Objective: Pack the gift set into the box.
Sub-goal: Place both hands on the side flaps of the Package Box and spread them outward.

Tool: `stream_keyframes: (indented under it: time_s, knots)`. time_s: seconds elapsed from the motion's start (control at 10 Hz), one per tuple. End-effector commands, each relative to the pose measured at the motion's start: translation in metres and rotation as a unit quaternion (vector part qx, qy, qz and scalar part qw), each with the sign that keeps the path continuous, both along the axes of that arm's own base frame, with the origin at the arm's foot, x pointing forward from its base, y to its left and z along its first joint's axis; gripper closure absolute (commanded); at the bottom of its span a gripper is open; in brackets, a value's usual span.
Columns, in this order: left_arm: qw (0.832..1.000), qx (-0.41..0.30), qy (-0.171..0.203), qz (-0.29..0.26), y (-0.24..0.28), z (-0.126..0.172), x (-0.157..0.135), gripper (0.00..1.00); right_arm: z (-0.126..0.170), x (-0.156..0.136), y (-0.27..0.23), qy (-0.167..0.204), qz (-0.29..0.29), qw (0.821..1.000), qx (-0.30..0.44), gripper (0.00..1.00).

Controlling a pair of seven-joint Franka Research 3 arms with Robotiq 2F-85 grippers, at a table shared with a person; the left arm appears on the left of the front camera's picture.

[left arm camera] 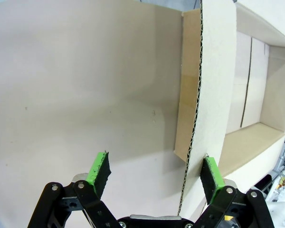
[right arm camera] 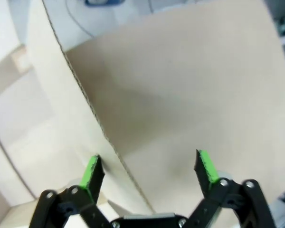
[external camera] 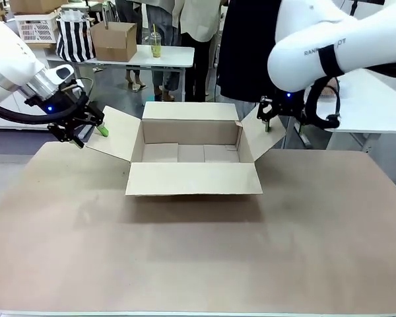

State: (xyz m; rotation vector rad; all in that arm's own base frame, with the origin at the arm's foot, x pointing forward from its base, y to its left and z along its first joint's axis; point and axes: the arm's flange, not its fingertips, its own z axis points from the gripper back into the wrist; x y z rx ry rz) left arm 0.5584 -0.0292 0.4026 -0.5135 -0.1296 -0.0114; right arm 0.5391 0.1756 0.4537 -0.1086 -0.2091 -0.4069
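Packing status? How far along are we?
Done: the large brown corrugated cardboard box sits open, four flaps spread. In hand: left gripper and right gripper, fingers open, each straddle a side flap's edge. To do: the packing itself; the box floor is bare cardboard.

White rounded arms [external camera: 356, 39], black wrist cables [external camera: 16, 119], black jaws with green pads [left arm camera: 99, 167].

white tables [external camera: 160, 58] behind; people [external camera: 185, 33] standing beyond.
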Motion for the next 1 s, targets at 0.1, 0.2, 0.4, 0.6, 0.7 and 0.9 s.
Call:
stream_keyframes:
  time_s: [0.1, 0.2, 0.4, 0.6, 0.7, 0.9]
  knots:
    - [1.0, 0.008, 0.002, 0.005, 0.0, 0.002, -0.002, 0.0, -0.032, -0.01, -0.029, 0.002, -0.024, 0.995, 0.095, 0.0]
    - [1.0, 0.008, 0.002, 0.005, 0.0, 0.002, -0.002, 0.0, -0.014, -0.002, -0.012, 0.005, -0.018, 1.0, 0.024, 0.0]
    - [1.0, 0.008, 0.002, 0.005, 0.0, 0.002, -0.002, 0.0, -0.014, -0.002, -0.012, 0.005, -0.018, 1.0, 0.024, 0.0]
    - [1.0, 0.008, 0.002, 0.005, 0.0, 0.002, -0.002, 0.0, -0.014, -0.002, -0.012, 0.005, -0.018, 1.0, 0.024, 0.0]
    - [1.0, 0.008, 0.002, 0.005, 0.0, 0.002, -0.002, 0.0, -0.014, -0.002, -0.012, 0.005, -0.018, 1.0, 0.024, 0.0]
    - [1.0, 0.008, 0.002, 0.005, 0.0, 0.002, -0.002, 0.0, -0.014, -0.002, -0.012, 0.005, -0.018, 1.0, 0.024, 0.0]
